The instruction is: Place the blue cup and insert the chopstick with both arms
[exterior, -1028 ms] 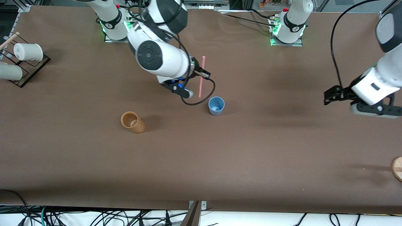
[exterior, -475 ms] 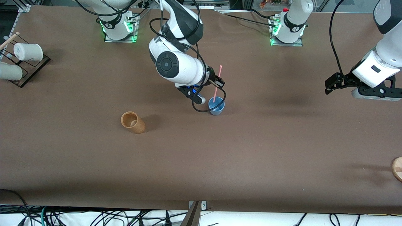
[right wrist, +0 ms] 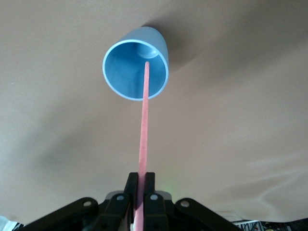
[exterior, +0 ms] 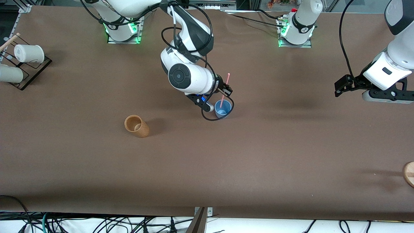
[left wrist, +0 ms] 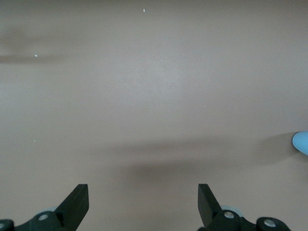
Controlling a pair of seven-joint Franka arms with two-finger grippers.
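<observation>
The blue cup [exterior: 223,108] stands upright mid-table; it also shows in the right wrist view [right wrist: 136,69]. My right gripper [exterior: 225,89] is shut on the pink chopstick [exterior: 225,89] just above the cup. The chopstick [right wrist: 144,125] is held steeply upright, and its lower end is inside the cup's mouth. My left gripper [exterior: 341,89] is open and empty, up in the air over the bare table at the left arm's end; its fingers [left wrist: 77,204] stand wide apart in the left wrist view, with the blue cup's edge [left wrist: 301,142] at that frame's border.
A tan-brown cup [exterior: 136,126] stands upright toward the right arm's end, nearer the front camera than the blue cup. A black rack [exterior: 29,72] with white cups [exterior: 29,53] stands at the right arm's end. A wooden disc [exterior: 409,173] lies at the left arm's end edge.
My right gripper carried the chopstick over the blue cup and lowered it, so its lower end went from beside the cup into the cup's mouth. The left arm rose slightly, then held still.
</observation>
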